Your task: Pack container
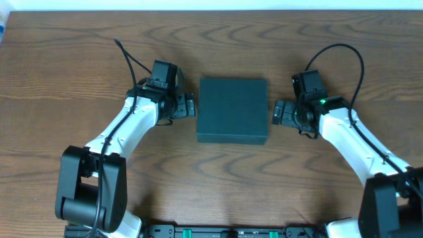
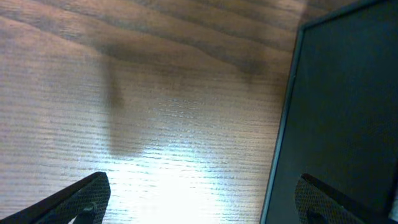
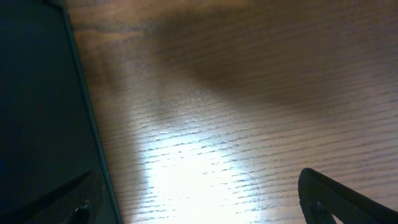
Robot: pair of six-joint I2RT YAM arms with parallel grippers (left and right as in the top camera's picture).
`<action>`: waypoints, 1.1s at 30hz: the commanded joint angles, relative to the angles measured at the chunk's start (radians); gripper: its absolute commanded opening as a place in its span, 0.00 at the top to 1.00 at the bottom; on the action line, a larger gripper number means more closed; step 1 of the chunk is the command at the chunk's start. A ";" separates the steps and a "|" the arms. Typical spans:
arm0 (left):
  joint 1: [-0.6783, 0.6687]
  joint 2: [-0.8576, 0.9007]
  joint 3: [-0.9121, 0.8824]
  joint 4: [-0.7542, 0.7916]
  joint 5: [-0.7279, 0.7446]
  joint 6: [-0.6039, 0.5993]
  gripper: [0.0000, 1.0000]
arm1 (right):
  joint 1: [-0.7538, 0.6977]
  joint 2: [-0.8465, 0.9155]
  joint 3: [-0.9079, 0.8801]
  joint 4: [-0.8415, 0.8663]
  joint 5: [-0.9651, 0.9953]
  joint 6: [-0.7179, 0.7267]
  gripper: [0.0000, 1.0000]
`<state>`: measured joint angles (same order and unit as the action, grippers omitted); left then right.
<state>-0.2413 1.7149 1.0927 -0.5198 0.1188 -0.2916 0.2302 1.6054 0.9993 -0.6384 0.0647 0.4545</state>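
At the middle of the wooden table [image 1: 79, 59] lies the container [image 1: 232, 110], a dark green box with its lid down flat. The left gripper [image 1: 190, 106] stands just beside its left wall and the right gripper [image 1: 277, 112] just beside its right wall, each about halfway along that side. I judge that this placing serves to steady the box or to reach the lid edge from both sides.

Both grippers are spread wide and hold nothing. In the left wrist view one finger [image 2: 81, 200] is over bare wood and the other is in front of the box. The right wrist view shows the same, mirrored, with the outer finger [image 3: 339, 196] over wood. Whether any finger touches the box I cannot tell.

Because the lid is shut, the inside is hidden. Which side carries the hinge I cannot make out. Only the finger ends enter the wrist views, dark and blurred.
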 commanded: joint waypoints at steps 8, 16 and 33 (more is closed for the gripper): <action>0.009 -0.203 0.097 -0.122 -0.048 0.090 0.04 | -0.008 -0.417 0.029 -0.006 0.018 -0.182 0.01; -0.012 -0.460 0.121 -0.301 -0.049 0.215 0.04 | 0.024 -0.785 0.029 -0.180 0.094 -0.277 0.01; -0.178 -0.885 0.121 -0.558 -0.215 0.169 0.05 | 0.088 -1.228 0.029 -0.447 -0.031 -0.269 0.01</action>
<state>-0.4152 0.8639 1.2034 -1.0637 -0.0402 -0.0902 0.3073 0.3939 1.0256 -1.0817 0.0956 0.1997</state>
